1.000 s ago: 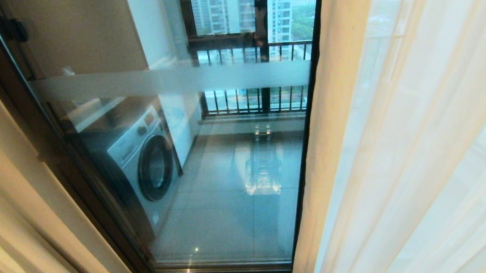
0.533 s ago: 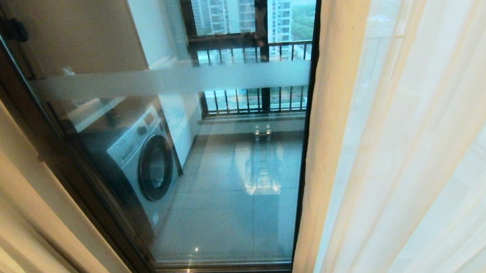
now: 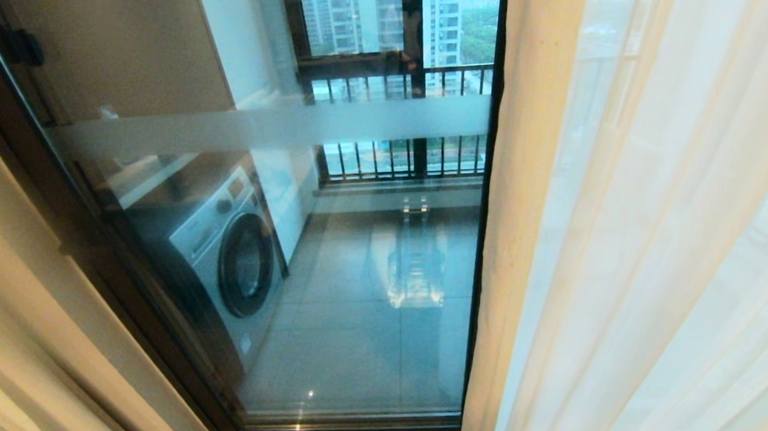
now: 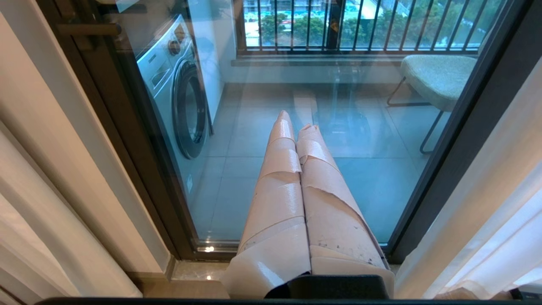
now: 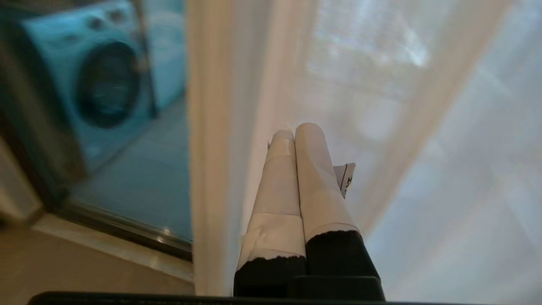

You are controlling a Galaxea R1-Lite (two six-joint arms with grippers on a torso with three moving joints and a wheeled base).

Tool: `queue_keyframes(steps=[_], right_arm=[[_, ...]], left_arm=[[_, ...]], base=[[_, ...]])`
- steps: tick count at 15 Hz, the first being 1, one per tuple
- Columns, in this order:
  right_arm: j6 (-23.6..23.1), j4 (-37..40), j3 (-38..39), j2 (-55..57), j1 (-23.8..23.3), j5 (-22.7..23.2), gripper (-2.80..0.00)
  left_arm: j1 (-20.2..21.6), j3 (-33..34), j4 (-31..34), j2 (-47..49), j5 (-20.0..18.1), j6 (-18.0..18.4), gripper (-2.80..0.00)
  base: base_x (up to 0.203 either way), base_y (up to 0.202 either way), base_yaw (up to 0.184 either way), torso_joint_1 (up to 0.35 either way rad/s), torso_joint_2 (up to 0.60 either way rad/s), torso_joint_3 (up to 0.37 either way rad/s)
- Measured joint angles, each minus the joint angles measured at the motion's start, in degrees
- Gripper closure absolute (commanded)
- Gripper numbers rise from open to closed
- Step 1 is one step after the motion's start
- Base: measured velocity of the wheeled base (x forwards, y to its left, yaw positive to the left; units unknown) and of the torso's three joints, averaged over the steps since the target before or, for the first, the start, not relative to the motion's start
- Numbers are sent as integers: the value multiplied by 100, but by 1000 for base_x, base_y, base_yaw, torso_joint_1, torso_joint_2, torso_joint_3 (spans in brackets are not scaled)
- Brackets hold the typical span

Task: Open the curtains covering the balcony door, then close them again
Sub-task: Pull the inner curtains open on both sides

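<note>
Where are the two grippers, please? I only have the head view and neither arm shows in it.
Observer: The right gripper points at the white sheer curtain, near its cream edge; its fingers are shut together and hold nothing.
Operator: And the left one?
Observer: The left gripper faces the balcony door, fingers shut, holding nothing.
Operator: Is anything else on the balcony besides the washing machine?
Observer: Yes, a pale cushioned chair stands near the railing, across the balcony from the washing machine.
</note>
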Motion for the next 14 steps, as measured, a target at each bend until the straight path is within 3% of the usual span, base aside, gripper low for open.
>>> queue_keyframes(steps=[2, 7, 11, 12, 14], right_arm=[[10, -345, -508, 605, 27, 677, 0], [95, -388, -2156, 2045, 60, 2188, 0], [73, -369, -3175, 3203, 69, 2773, 0], [70, -366, -3419, 3477, 69, 2836, -280], [67, -352, -3926, 4029, 71, 2911, -280]], left_arm=[[0, 0, 1, 0, 0, 0, 0], [0, 0, 1, 0, 0, 0, 0], [0, 0, 4, 0, 0, 0, 0], [0, 0, 4, 0, 0, 0, 0], [0, 0, 1, 0, 1, 2, 0]], base=[[0, 0, 0, 0, 0, 0], [0, 0, 0, 0, 0, 0], [0, 0, 0, 0, 0, 0], [0, 0, 0, 0, 0, 0], [0, 0, 0, 0, 0, 0]])
